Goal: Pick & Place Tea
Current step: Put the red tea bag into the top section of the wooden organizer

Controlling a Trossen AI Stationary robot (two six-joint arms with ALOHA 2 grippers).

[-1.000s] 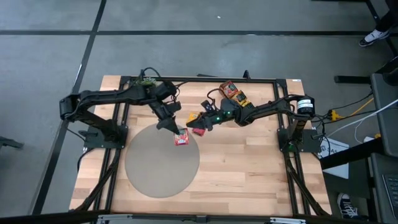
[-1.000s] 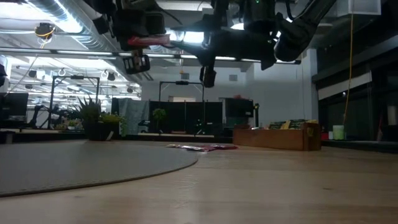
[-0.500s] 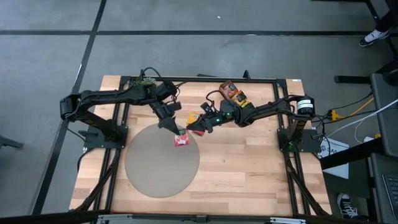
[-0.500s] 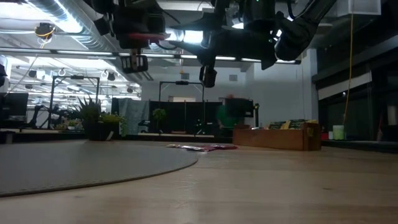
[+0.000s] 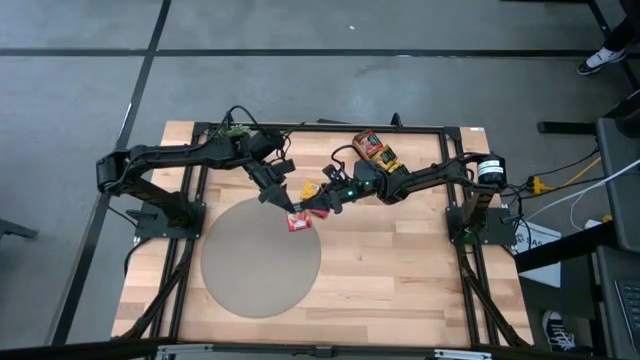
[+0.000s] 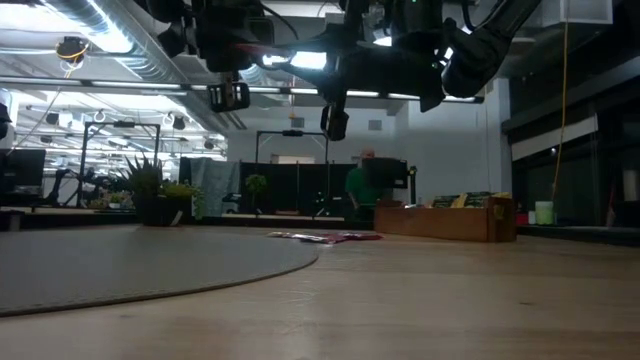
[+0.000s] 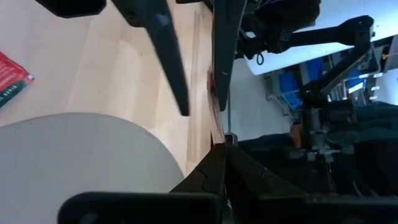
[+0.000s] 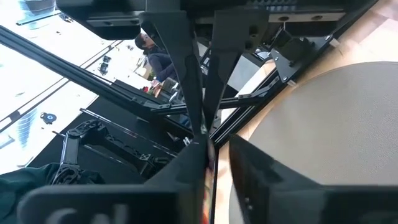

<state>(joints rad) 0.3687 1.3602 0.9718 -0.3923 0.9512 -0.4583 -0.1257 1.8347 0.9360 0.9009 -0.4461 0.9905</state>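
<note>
A red tea sachet (image 5: 298, 222) hangs in the air over the right rim of the round grey mat (image 5: 260, 262), with my left gripper (image 5: 288, 207) shut on it. In the left wrist view the sachet (image 7: 214, 106) shows edge-on, running away from my fingertips. My right gripper (image 5: 312, 208) comes level from the right, open, with one finger on each side of the sachet's free end (image 8: 209, 177). Loose red and yellow sachets (image 6: 325, 237) lie flat on the wood behind the mat. My left gripper pinches the red sachet by one end (image 7: 219, 135) between its two fingertips, slanting down from the table's far left. The sachet is lifted clear and sticks out past the fingertips toward my right gripper. My right gripper has one finger (image 8: 189, 163) close against the sachet; whether it touches, I cannot tell.
A long wooden tray (image 5: 372, 148) holding more sachets stands at the far middle, under my right arm. A small potted plant (image 5: 235, 130) sits at the far left. One red sachet (image 7: 9, 78) lies on bare wood. A person in green (image 6: 362, 190) is in the room behind.
My left gripper has rolled its wrist and tipped, staying in place. The red sachet has turned with it only a little, and its free end has come a little closer to my right gripper.
</note>
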